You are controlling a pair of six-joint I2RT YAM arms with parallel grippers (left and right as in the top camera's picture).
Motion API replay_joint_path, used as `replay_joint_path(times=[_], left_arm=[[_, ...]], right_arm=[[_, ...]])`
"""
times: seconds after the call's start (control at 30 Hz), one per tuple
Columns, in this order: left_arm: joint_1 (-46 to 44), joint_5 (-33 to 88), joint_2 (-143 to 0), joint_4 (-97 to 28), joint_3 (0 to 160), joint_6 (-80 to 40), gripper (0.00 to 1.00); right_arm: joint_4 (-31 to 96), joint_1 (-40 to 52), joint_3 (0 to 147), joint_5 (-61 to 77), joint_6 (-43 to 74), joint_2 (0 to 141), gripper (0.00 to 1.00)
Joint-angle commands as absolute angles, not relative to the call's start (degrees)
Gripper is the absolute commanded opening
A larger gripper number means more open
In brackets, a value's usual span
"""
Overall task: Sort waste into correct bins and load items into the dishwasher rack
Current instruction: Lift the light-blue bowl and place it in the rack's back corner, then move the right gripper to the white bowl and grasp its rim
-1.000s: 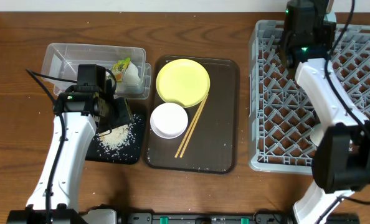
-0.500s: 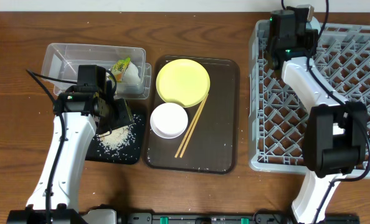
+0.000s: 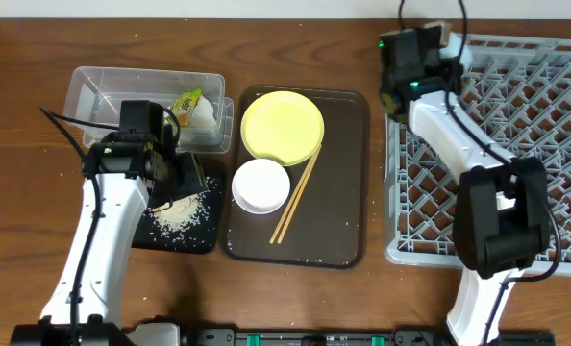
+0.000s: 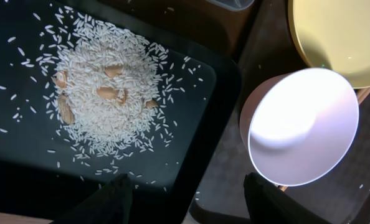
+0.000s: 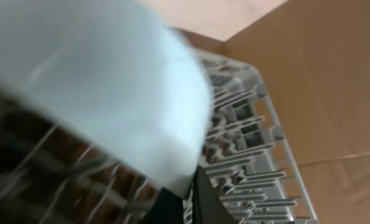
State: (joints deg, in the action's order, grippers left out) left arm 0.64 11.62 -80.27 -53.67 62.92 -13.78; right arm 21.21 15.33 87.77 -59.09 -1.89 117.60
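My left gripper point(image 4: 191, 193) is open and empty, low over the right edge of the black tray point(image 3: 201, 240), which holds a pile of rice point(image 4: 104, 93). The white bowl point(image 4: 303, 127) and yellow plate point(image 3: 282, 126) sit on the brown serving tray point(image 3: 348, 192), with the chopsticks point(image 3: 296, 195) beside them. My right gripper point(image 5: 188, 186) is shut on the rim of the light blue bowl point(image 5: 98, 81), over the back left corner of the grey rack point(image 3: 526, 144). The clear tub point(image 3: 98, 86) holds the wrapper point(image 3: 186, 101) and tissue point(image 3: 206, 115). The cup is out of view.
A few stray rice grains lie on the brown serving tray. The rack's upright pegs point(image 5: 247, 162) stand right under the held bowl. The right arm point(image 3: 459, 135) reaches across the rack's left side. Bare wooden table point(image 3: 36, 211) lies left of the black tray.
The right arm has swung left along the rack's back edge to its back left corner, carrying the bowl. The left arm has not moved.
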Motion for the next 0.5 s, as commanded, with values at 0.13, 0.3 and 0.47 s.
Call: replay_joint_path(times=[0.13, 0.3, 0.47], left_arm=[[0.89, 11.09, -80.09, -53.93, 63.61, -14.28, 0.61], [0.89, 11.09, -80.09, -53.95, 63.61, -14.31, 0.61], [0.89, 11.09, -80.09, -53.95, 63.61, -14.31, 0.61]], right_arm=[[29.65, 17.82, 87.77, -50.46, 5.78, 118.41, 0.22], [34.26, 17.87, 87.77, -48.58, 9.72, 118.30, 0.29], [35.70, 17.56, 87.77, -48.60, 9.82, 116.14, 0.46]])
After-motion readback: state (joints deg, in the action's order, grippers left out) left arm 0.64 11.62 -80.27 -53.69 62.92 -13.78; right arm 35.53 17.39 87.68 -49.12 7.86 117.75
